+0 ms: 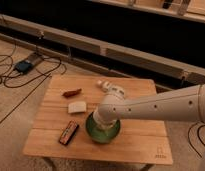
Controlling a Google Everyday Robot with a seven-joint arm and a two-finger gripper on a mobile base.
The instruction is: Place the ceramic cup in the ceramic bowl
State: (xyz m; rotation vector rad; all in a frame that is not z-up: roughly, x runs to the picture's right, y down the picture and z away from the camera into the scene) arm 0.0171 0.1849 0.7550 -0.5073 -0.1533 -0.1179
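You had no text to read anywhere; only a small dark mark, too blurred to make out, sat on the table (159, 153) near its corner. The gripper (102, 121) hung over the bowl (94, 134).
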